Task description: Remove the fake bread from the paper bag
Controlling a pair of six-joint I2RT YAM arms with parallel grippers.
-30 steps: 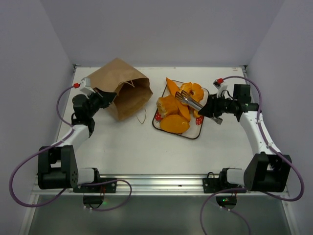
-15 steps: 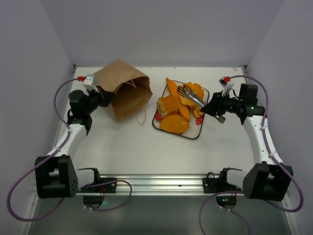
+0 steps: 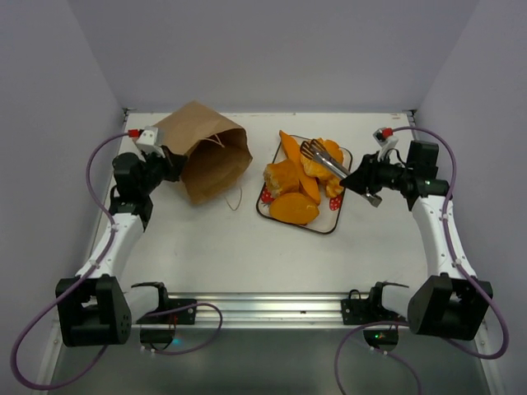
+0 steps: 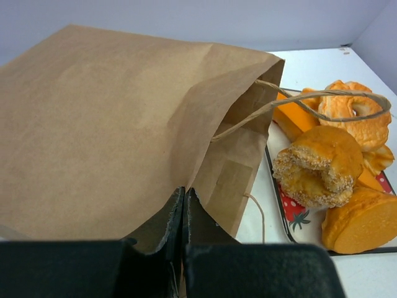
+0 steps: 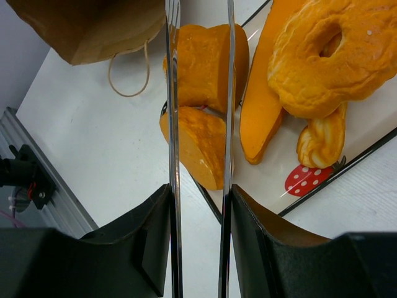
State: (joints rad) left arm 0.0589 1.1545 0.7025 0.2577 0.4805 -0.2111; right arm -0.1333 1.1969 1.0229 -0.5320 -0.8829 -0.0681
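Pale lavender walls are boxing in the white desk [image 3: 247, 255], where the paper bag [image 3: 206, 148] is lying on its side at the far left, its mouth gaping toward the tray and a string handle [image 3: 237, 197] trailing on the surface. From where I'm standing, the left gripper [image 3: 170, 161] is pressing its jaws together on the bag's left edge, pinching the paper. All the fake bread [image 3: 296, 185] I can see is sitting outside the bag, heaped on the strawberry-print tray [image 3: 331, 222] just beside it: the baguette [image 5: 265, 105], the ring-shaped piece [image 5: 329, 56], chunkier loaves. The right gripper [image 3: 356, 179] is clamping its jaws on metal tongs [image 3: 323, 162], whose spread arms are hovering above the pile.
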